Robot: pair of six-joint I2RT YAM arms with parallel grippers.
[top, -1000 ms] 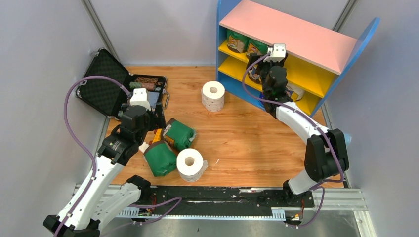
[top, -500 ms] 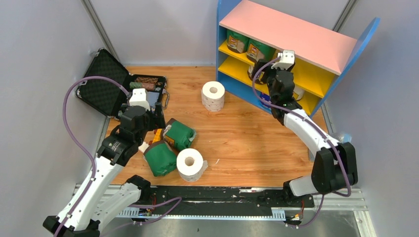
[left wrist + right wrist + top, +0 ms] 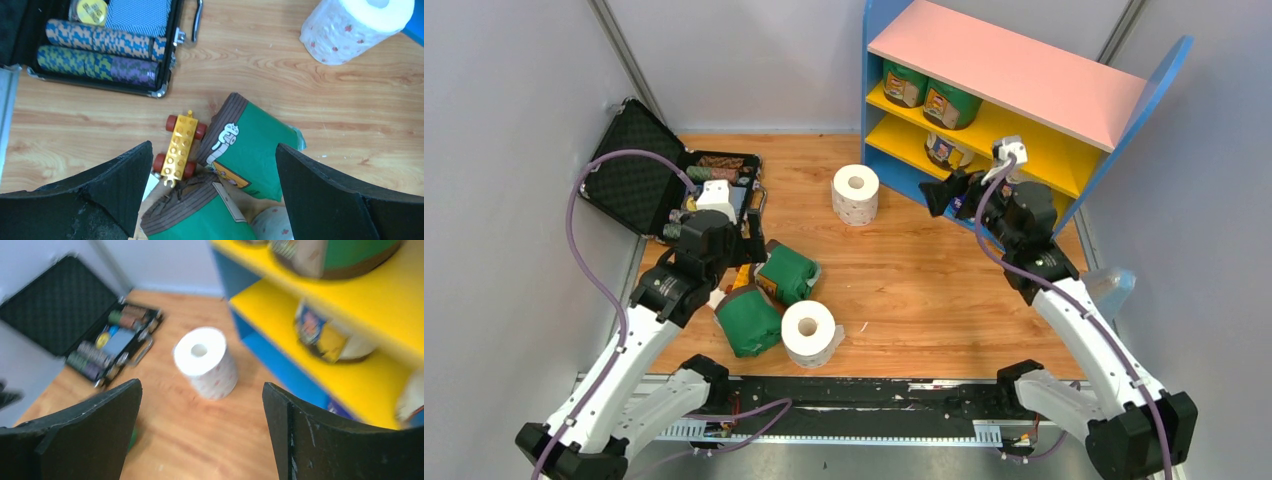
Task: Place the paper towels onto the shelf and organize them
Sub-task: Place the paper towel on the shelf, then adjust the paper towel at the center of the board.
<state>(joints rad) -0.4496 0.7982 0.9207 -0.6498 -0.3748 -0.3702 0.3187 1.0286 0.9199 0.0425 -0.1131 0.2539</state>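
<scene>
Robotics lab cell: grey panel walls (image 3: 504, 100) around a wood-grain table (image 3: 924, 290), aluminium base frame (image 3: 884, 452) at its near edge.

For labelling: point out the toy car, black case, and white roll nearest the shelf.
toy car (image 3: 181, 145): left wrist view, studded top
black case (image 3: 619, 175): top view, lid
white roll (image 3: 855, 208): top view, dotted side

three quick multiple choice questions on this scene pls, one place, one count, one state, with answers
1. Where is the yellow toy car relative to the green rolls? A on top of them; B beside them, on the table; C far across the table.
2. How many green rolls lie on the table? A one; B two; C four.
3. The right gripper is: A open and empty; B shut on a roll; C shut on the car.
1 B: it lies on the wood by them. 2 B: two lie there. 3 A: fingers spread, nothing between.
</scene>
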